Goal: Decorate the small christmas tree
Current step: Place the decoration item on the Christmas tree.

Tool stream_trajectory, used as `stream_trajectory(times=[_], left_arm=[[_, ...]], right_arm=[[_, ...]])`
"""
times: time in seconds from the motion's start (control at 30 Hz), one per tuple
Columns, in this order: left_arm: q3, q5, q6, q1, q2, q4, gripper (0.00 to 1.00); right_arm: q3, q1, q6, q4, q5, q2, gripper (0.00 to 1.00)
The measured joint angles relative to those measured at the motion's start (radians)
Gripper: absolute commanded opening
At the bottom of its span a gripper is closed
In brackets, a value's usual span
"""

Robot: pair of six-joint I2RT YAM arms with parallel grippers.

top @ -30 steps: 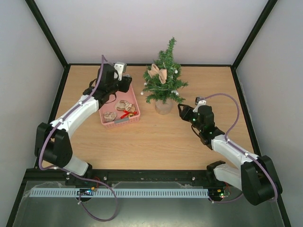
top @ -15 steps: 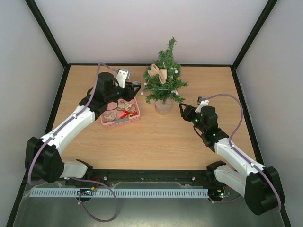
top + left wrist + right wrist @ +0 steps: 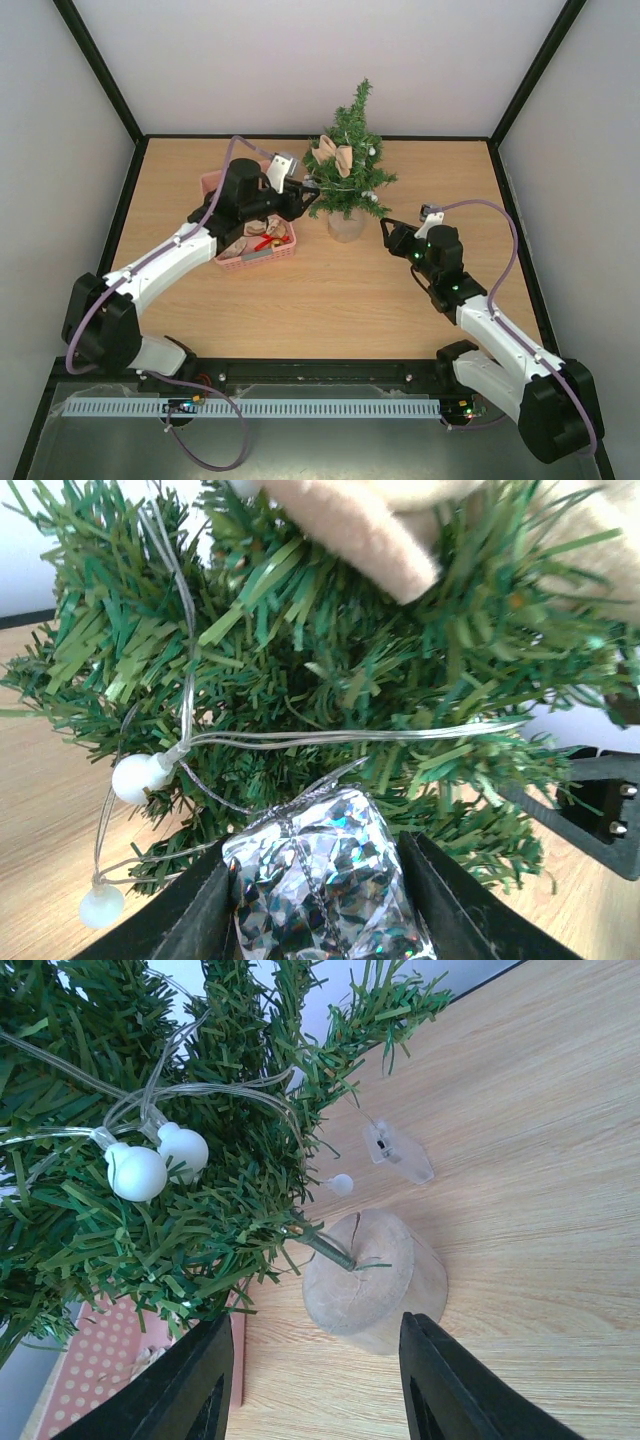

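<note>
The small christmas tree (image 3: 349,170) stands at the back middle of the table on a pale wooden base (image 3: 346,226). It carries a beige bow (image 3: 333,153) and a string of white bulb lights (image 3: 140,776). My left gripper (image 3: 308,194) is shut on a shiny silver gift-box ornament (image 3: 325,875) and holds it against the tree's lower left branches. My right gripper (image 3: 386,232) is open and empty, just right of the base (image 3: 375,1278), not touching it.
A pink basket (image 3: 225,258) with wooden ornaments (image 3: 236,245) and a red piece (image 3: 266,241) sits left of the tree, under my left arm. A small clear battery box (image 3: 398,1152) lies on the table behind the base. Black frame posts edge the table.
My left gripper has moved right from above the basket to the tree's left side, carrying the silver ornament. My right gripper has stayed near the tree base.
</note>
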Motion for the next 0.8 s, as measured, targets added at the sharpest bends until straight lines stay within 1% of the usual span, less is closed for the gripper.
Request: stream_trajectory(times=[0.3,0.8], left_arm=[[0.002,0.01,0.003,-0.018,0.044,0.02,0.41],[0.057,0.017,0.011,-0.027,0.122,0.053,0.42]], right_arm=[[0.0,0.0,0.0,-0.006,0.003,-0.013,0.45],[0.0,0.0,0.0,-0.006,0.004,-0.012,0.45]])
